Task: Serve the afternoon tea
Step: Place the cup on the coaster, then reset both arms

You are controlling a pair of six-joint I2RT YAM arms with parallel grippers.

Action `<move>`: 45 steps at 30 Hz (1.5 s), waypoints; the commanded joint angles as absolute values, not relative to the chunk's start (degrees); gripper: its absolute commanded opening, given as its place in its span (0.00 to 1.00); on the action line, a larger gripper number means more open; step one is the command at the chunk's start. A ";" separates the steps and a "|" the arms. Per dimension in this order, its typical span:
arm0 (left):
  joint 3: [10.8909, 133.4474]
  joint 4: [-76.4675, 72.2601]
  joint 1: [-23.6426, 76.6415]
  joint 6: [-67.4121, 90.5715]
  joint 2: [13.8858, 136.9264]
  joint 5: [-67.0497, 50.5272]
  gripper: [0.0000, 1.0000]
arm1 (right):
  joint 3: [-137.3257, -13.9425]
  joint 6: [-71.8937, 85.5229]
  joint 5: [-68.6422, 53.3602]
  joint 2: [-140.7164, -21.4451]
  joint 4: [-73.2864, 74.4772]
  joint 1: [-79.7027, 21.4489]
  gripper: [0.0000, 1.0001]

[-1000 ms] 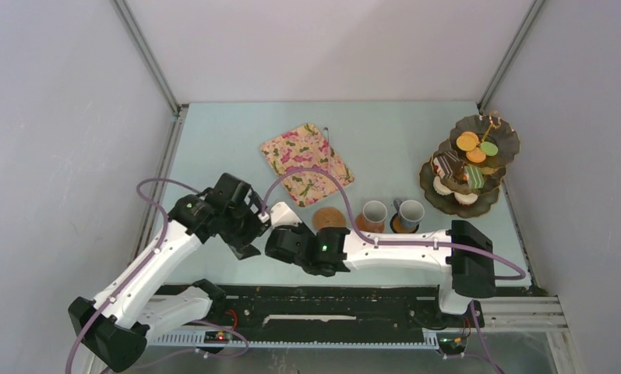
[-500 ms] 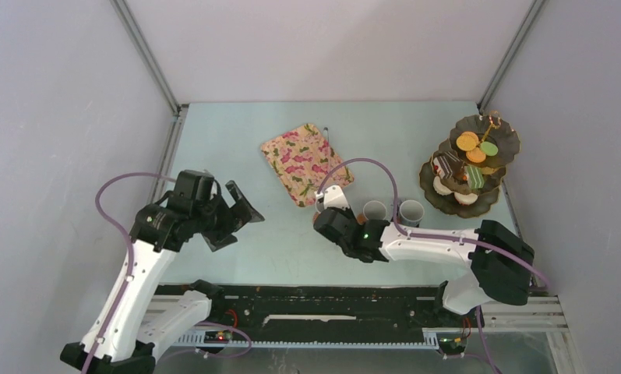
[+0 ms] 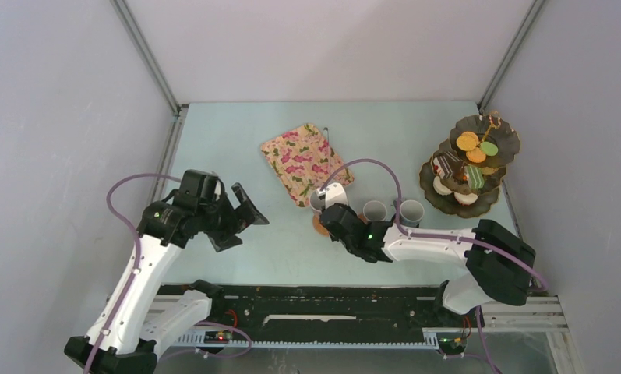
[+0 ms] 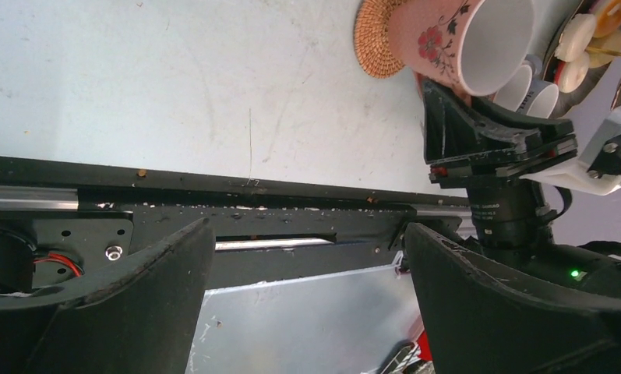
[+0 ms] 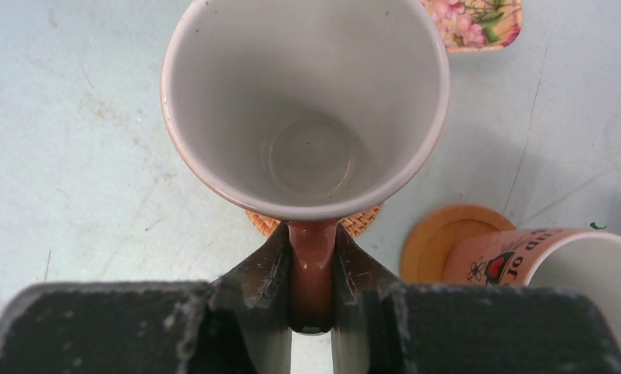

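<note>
over the last second the two arms have parted: the left arm has swung back to its own side of the pale blue bench [image 3: 237, 132], and the right arm has carried the pink floral mug [image 5: 307, 140] across to the round woven straw coaster [image 3: 320, 227]. the right gripper [image 5: 311, 257] is pinched narrowly on the mug's handle, one finger on each side. the woven rim peeks out beneath the base, so the empty mug is over the coaster, though i cannot tell whether it already rests on it. the left gripper [image 3: 241, 224] hangs with its jaws spread wide and nothing between them, well apart from the mug.

just to the right, the second pink mug [image 3: 375, 210] sits on its smooth round wooden coaster [image 5: 435, 241], with the grey mug [image 3: 411, 211] next to it. the dark three-tier scalloped stand [image 3: 425, 181], loaded with macarons and cake slices, is at the far right. the floral rectangular tray [image 3: 303, 162] lies just behind the held mug.

as i judge it, this is the last mug being seated, which would finish the row of three. the next move calls for a gentle lowering and a clean release, so the handle is not tugged and the cup tipped.
</note>
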State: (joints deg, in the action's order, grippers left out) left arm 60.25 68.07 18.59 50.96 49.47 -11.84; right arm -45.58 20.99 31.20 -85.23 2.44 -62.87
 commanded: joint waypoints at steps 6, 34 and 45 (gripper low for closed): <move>60.35 66.21 18.23 50.46 49.86 -14.68 0.98 | -44.03 22.71 31.01 -86.06 -8.03 -61.52 0.00; 79.95 51.10 18.39 29.77 42.32 -4.25 1.00 | -78.25 29.11 36.61 -46.52 52.65 -63.18 1.00; 99.19 45.00 18.38 22.10 41.10 -1.56 1.00 | -102.63 16.59 44.44 -44.96 54.26 -63.27 1.00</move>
State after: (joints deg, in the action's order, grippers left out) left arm 94.76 48.75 18.59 27.03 40.75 -3.27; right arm -98.02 23.14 40.60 -43.86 53.28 -63.24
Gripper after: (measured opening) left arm 0.996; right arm 0.996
